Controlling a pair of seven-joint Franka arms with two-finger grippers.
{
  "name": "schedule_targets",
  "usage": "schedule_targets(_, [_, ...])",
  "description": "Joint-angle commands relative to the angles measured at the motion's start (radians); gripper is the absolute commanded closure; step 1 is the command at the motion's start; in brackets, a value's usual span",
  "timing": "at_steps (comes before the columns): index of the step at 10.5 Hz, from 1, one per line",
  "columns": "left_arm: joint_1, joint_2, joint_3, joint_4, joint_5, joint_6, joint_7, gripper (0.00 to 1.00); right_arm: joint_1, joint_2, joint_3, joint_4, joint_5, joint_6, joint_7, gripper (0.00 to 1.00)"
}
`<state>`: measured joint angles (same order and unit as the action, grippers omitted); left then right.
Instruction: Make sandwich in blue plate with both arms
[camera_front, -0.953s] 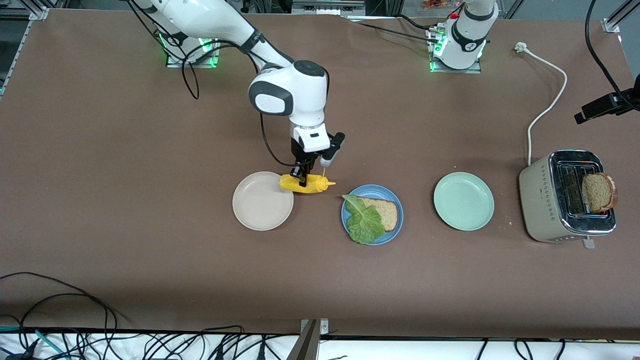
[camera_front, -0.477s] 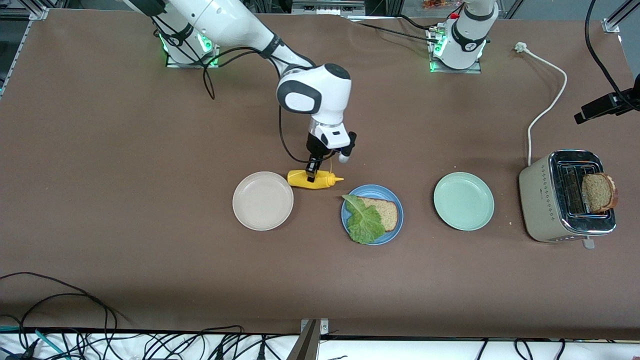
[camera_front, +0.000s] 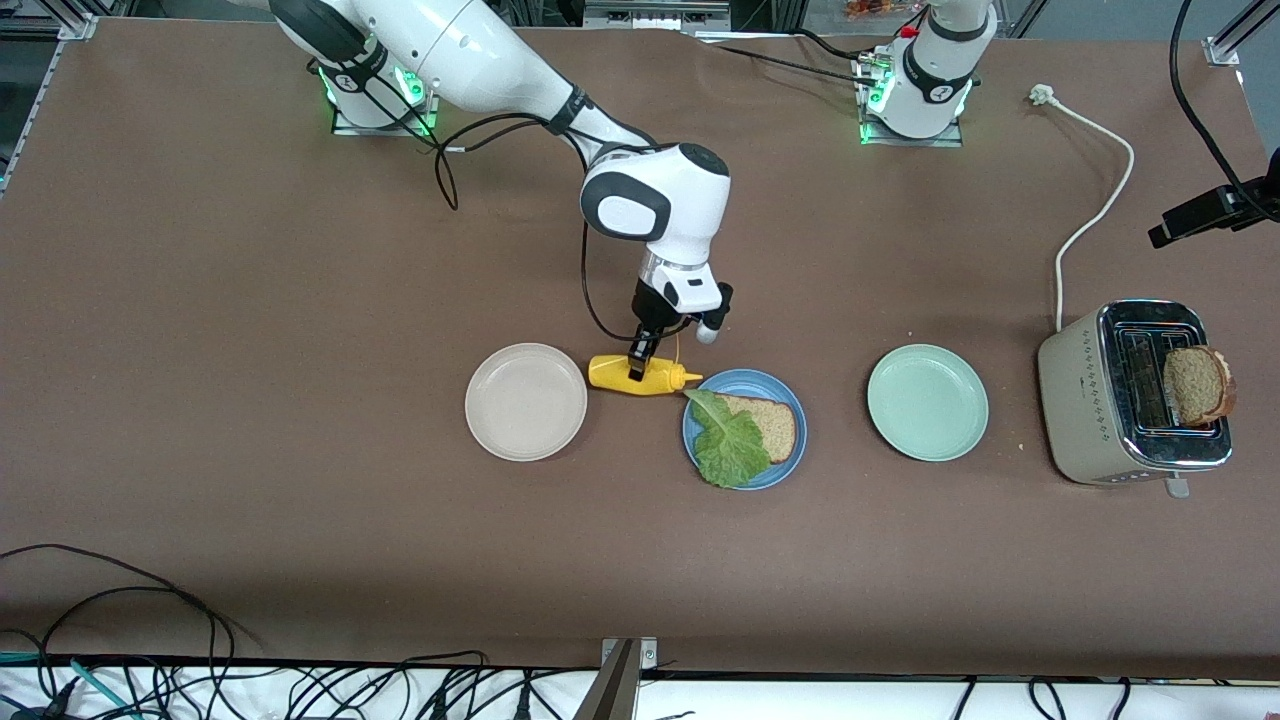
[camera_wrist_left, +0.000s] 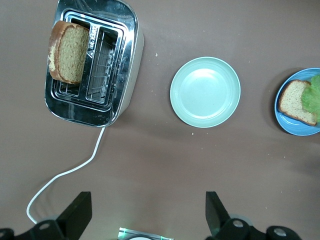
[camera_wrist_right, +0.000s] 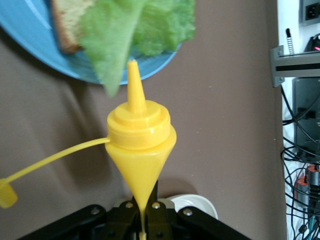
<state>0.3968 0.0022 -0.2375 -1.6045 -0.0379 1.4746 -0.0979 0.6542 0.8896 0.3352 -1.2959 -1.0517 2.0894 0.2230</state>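
Even, bright overhead light, no hard shadows on the brown table. Soft short shadow under the right arm, just beside the yellow bottle. Green LED glow at both arm bases. Mild glare on the toaster chrome top, also in the left wrist view; faint sheen on the mint plate. Front view sharp edge to edge. Right wrist view: bottle close-up soft, lettuce above its nozzle blurred, washed-out strip along one edge.
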Motion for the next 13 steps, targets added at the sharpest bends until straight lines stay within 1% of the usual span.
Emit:
schedule_targets(1, [0.008, 0.005, -0.005, 0.017, -0.016, -0.005, 0.010, 0.00, 0.004, 0.083, -0.016, 0.171, -0.011, -0.012, -0.036, 1.00])
schedule_targets(2, [0.008, 0.005, -0.003, 0.017, -0.016, -0.005, 0.010, 0.00, 0.004, 0.109, -0.016, 0.214, -0.011, -0.012, -0.053, 1.00])
schedule_targets(3, [0.010, 0.005, -0.003, 0.017, -0.016, -0.005, 0.010, 0.00, 0.007, 0.126, -0.018, 0.233, -0.011, -0.012, -0.056, 1.00])
schedule_targets(4, [0.010, 0.005, -0.003, 0.017, -0.017, -0.007, 0.010, 0.00, 0.012, 0.132, -0.019, 0.234, -0.011, -0.012, -0.057, 1.00])
schedule_targets(6, [0.010, 0.005, -0.003, 0.017, -0.016, -0.007, 0.010, 0.00, 0.022, 0.153, -0.044, 0.234, -0.017, 0.003, -0.068, 1.00])
schedule_targets(7, [0.010, 0.005, -0.003, 0.018, -0.016, -0.005, 0.010, 0.00, 0.039, 0.155, -0.074, 0.234, -0.016, 0.024, -0.076, 1.00])
schedule_targets(8, [0.010, 0.005, -0.003, 0.018, -0.017, -0.007, 0.010, 0.00, 0.050, 0.158, -0.090, 0.234, -0.016, 0.024, -0.089, 1.00])
schedule_targets(11, [0.008, 0.005, -0.003, 0.017, -0.014, -0.007, 0.010, 0.00, 0.067, 0.169, -0.113, 0.233, -0.021, 0.021, -0.106, 1.00])
schedule_targets(13, [0.008, 0.005, -0.003, 0.017, -0.013, -0.007, 0.010, 0.00, 0.068, 0.169, -0.113, 0.233, -0.021, 0.020, -0.119, 1.00])
